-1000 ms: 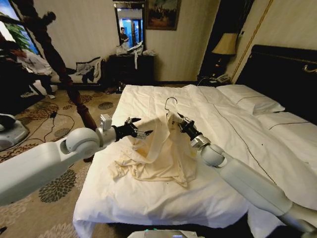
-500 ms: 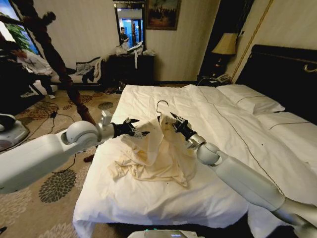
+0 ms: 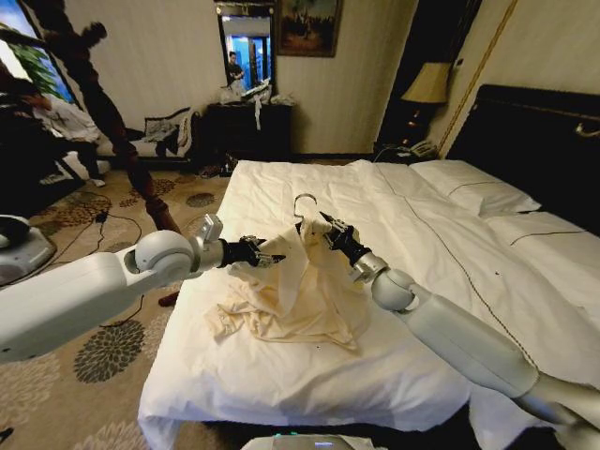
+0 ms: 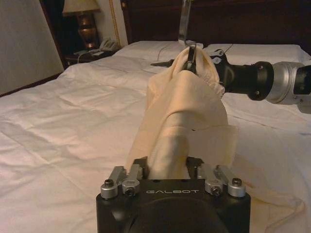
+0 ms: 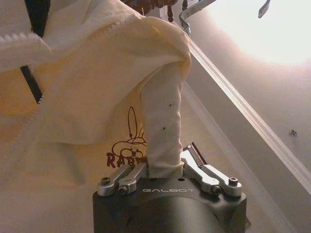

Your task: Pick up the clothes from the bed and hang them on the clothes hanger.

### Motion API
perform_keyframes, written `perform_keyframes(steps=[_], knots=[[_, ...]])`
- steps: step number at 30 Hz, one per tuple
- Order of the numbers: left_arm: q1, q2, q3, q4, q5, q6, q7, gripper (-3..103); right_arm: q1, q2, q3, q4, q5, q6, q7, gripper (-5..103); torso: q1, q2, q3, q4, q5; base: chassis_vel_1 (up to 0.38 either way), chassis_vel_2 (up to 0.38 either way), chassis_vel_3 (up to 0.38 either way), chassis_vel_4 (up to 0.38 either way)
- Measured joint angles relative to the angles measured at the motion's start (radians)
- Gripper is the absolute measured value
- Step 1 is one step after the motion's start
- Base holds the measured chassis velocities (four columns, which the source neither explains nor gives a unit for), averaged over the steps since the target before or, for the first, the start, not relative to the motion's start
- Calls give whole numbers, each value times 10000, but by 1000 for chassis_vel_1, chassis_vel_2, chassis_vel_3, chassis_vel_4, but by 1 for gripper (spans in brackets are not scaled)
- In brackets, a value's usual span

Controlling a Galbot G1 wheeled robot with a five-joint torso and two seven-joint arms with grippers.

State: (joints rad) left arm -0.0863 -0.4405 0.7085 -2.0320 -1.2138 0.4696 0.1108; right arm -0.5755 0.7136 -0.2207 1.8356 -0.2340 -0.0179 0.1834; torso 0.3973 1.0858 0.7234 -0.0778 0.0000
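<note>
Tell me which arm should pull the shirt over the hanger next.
Probably the left. The left gripper is closing on a loose fold of the shirt and can tug it, while the right gripper holds the collar by the hanger hook, steadying it above the bed.

right gripper clamped, left still closing, both raised close together.

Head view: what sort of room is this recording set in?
Most likely a hotel bedroom. A large bed with white bedding and a tall black headboard fills the room, a lamp stands at its side, and a framed mirror hangs above a dark dresser.
</note>
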Motion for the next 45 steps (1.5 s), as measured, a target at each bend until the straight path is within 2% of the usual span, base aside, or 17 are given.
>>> perform_keyframes(steps=[2, 4, 6, 12, 15, 21, 23, 24, 29, 30, 32, 33, 36, 38, 41, 45], knots=[[144, -33, -127, 19, 47, -87, -57, 35, -19, -55, 43, 21, 11, 15, -42, 18, 0, 0, 0, -1, 1, 0, 0, 0, 0], [201, -43, -172, 19, 52, -135, -76, 35, -31, -78, 58, 29, 14, 21, -60, 18, 0, 0, 0, -1, 1, 0, 0, 0, 0], [401, -86, -317, -5, 142, -348, -120, 24, -96, -134, 143, 78, 40, 24, -85, 18, 1, 0, 0, -1, 1, 0, 0, 0, 0], [621, -82, -438, 101, 620, -835, -111, 22, -75, -150, 184, 152, 108, -5, -108, 18, -1, 0, 0, -2, 2, 0, 0, 0, 0], [979, -231, -753, 272, 1132, -1215, -69, 22, 60, -123, 215, 182, 222, -60, -115, 18, 0, 0, 0, 3, 0, 0, 0, 0, 0], [1073, -569, -819, 482, 1465, -1496, -72, 22, 110, -313, 192, 378, 321, -204, -98, 14, 0, 0, 0, -5, 2, 0, 0, 0, 0], [1080, -748, -811, 589, 1609, -1626, -94, 21, 75, -349, 210, 491, 376, -299, -79, 19, 0, 0, 0, -1, 2, 0, 0, 0, 0], [1101, -888, -771, 674, 1738, -1727, -147, 19, 29, -400, 240, 584, 410, -338, -64, 29, 0, 0, 0, 1, -1, 0, 0, 0, 0], [1085, -1158, -686, 789, 1814, -1958, -196, 16, -113, -540, 405, 726, 470, -388, -44, 40, 0, 1, 0, -4, 0, 0, 0, 0, 0], [1003, -1257, -624, 796, 1832, -2070, -242, 16, -218, -565, 528, 782, 474, -390, -46, 56, 1, 1, 0, -1, 2, 0, 0, 0, 0], [997, -1288, -627, 802, 1857, -2118, -279, 16, -245, -579, 529, 832, 476, -390, -63, 67, 0, 2, 0, 1, 0, 0, 0, 0, 0], [997, -1288, -627, 802, 1857, -2118, -279, 16, -245, -579, 529, 832, 476, -390, -63, 67, 0, 2, 0, 1, 0, 0, 0, 0, 0], [1041, -1285, -751, 837, 1880, -2173, -298, 16, -269, -632, 538, 906, 591, -402, -84, 84, 0, 2, 0, 0, 1, 0, 0, 0, 0], [1059, -1262, -785, 837, 1875, -2178, -301, 16, -303, -675, 581, 947, 663, -438, -84, 84, 1, 2, 0, 0, 1, 0, 0, 0, 0], [1136, -1150, -829, 813, 1867, -2197, -303, 16, -634, -858, 951, 1138, 705, -517, -62, 98, 0, 1, 0, 2, 1, 0, 0, 0, 0], [1203, -1043, -846, 790, 1874, -2223, -330, 16, -1605, -1293, 1725, 1533, 1019, -572, 13, 100, 0, 2, 0, -3, 0, 0, 0, 0, 0]])
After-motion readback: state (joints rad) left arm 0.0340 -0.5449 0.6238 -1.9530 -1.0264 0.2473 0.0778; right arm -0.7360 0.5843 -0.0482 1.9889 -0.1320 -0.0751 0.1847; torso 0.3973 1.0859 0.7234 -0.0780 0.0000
